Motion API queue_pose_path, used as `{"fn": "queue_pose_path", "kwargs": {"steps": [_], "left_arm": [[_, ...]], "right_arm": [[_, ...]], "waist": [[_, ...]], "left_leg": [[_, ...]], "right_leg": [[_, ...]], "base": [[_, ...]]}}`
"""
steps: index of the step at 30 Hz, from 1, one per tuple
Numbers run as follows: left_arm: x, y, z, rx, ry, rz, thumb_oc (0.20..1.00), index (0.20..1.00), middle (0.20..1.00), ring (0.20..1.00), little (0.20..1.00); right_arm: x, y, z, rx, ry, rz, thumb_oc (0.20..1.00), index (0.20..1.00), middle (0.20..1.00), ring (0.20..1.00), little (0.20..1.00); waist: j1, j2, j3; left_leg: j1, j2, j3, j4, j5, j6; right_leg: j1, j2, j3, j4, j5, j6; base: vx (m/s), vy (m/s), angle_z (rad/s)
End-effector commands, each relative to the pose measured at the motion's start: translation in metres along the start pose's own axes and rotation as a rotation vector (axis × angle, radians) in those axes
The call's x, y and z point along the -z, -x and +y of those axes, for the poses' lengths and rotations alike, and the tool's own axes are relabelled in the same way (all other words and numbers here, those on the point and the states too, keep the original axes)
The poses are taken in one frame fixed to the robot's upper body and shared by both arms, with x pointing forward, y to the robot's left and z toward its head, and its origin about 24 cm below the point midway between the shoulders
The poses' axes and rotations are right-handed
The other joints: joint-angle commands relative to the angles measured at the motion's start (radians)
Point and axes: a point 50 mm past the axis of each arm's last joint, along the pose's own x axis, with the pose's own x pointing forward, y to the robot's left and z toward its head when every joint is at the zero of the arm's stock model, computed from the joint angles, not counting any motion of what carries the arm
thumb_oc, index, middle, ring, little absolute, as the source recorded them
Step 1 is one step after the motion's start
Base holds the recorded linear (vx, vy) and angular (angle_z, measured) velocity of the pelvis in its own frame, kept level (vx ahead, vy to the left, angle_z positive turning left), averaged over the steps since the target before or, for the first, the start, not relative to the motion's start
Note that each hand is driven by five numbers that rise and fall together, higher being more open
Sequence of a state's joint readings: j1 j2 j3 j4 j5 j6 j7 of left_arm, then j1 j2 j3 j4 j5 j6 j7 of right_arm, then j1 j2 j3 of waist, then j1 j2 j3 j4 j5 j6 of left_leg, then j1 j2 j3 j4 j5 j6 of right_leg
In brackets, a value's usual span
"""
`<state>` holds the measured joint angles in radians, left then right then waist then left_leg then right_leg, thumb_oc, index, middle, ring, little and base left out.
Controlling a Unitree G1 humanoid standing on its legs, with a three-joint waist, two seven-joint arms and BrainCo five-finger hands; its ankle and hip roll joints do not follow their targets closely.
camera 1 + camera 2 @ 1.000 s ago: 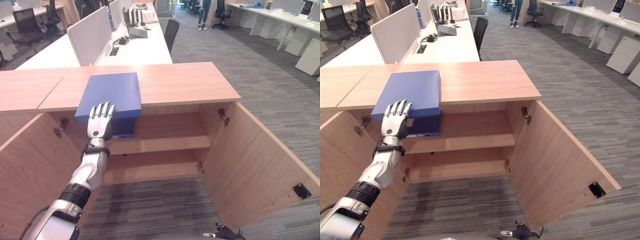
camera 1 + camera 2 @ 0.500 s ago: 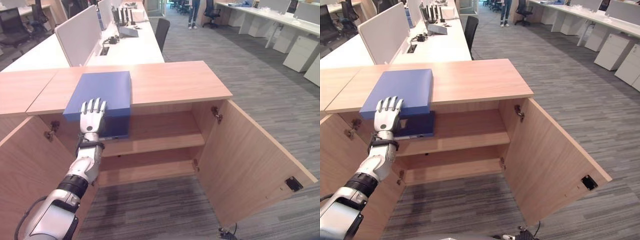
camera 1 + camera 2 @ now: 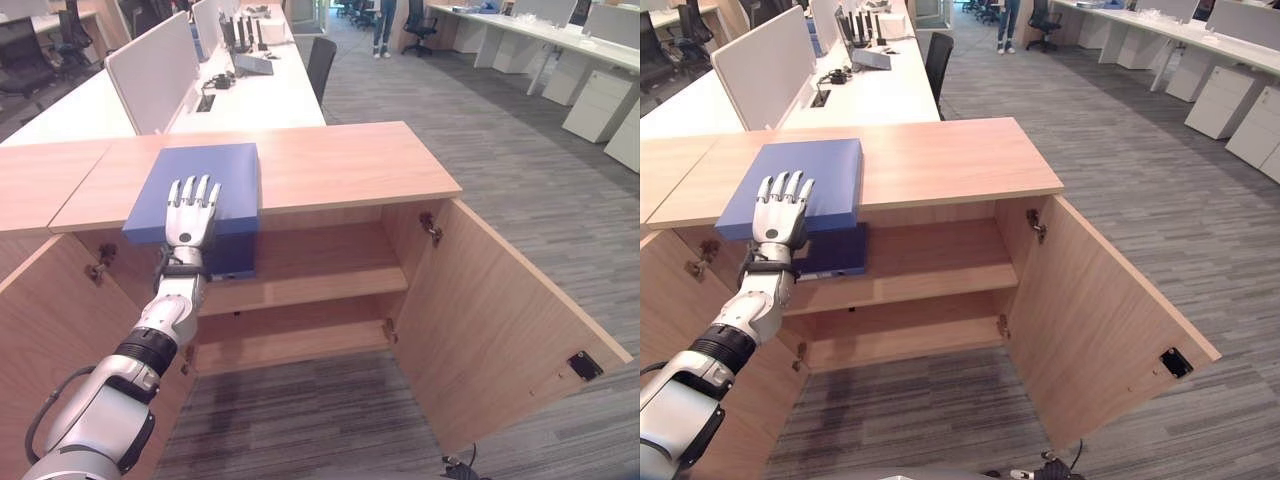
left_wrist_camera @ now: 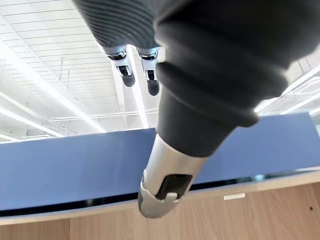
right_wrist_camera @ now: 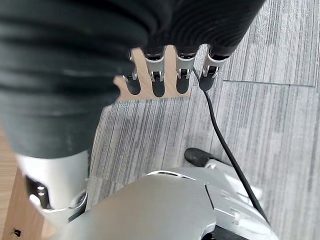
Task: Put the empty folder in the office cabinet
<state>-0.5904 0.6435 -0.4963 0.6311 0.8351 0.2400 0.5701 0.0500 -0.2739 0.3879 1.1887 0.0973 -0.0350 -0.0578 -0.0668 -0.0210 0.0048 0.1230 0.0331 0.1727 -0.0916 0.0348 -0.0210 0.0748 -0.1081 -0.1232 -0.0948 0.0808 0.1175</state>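
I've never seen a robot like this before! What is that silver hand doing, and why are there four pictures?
It's a walking robot with two arms. Two pictures come from cameras in its head, looking down. The other two come from small cameras on its wrists, so its own hands look huge there.

The left hand is tilted up, fingers straight, at the front edge of a blue folder. The folder sits on top of a wooden cabinet and sticks out past its front edge. Both cabinet doors are open, and another blue thing already sits on the upper shelf. The right hand hangs down by the floor, holding nothing.
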Motion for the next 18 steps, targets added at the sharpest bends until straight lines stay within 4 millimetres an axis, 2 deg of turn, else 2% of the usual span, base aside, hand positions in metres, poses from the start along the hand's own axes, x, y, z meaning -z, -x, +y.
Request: {"fn": "queue_pose_path", "kwargs": {"steps": [1, 14, 18], "left_arm": [[0.024, -0.047, 0.047, -0.156, -0.135, 0.034, 1.0, 1.0, 1.0, 1.0, 1.0], [0.034, -0.035, 0.028, -0.083, -0.107, 0.084, 1.0, 1.0, 1.0, 1.0, 1.0], [0.034, -0.04, 0.03, -0.068, -0.151, 0.057, 1.0, 1.0, 1.0, 1.0, 1.0]], "right_arm": [[-0.007, -0.003, -0.008, 0.025, 0.033, -0.003, 1.0, 1.0, 1.0, 1.0, 1.0], [-0.004, -0.002, -0.007, 0.031, 0.012, 0.006, 1.0, 1.0, 1.0, 1.0, 1.0], [-0.008, -0.003, -0.002, -0.006, 0.08, -0.011, 1.0, 1.0, 1.0, 1.0, 1.0]], "waist": [[-0.005, -0.01, -0.001], [-0.006, -0.008, -0.003], [-0.006, -0.006, -0.002]], "left_leg": [[0.062, -0.051, -0.04, 0.004, -0.154, 0.012], [0.069, -0.051, -0.034, 0.004, -0.158, 0.012], [0.068, -0.051, -0.034, 0.004, -0.155, 0.012]], "right_leg": [[0.047, 0.061, -0.021, 0.008, -0.046, 0.02], [0.052, 0.061, -0.017, 0.008, -0.049, 0.019], [0.052, 0.061, -0.017, 0.008, -0.048, 0.019]], "base": [[0.0, 0.0, 0.0], [0.0, 0.0, 0.0], [0.0, 0.0, 0.0]]}}
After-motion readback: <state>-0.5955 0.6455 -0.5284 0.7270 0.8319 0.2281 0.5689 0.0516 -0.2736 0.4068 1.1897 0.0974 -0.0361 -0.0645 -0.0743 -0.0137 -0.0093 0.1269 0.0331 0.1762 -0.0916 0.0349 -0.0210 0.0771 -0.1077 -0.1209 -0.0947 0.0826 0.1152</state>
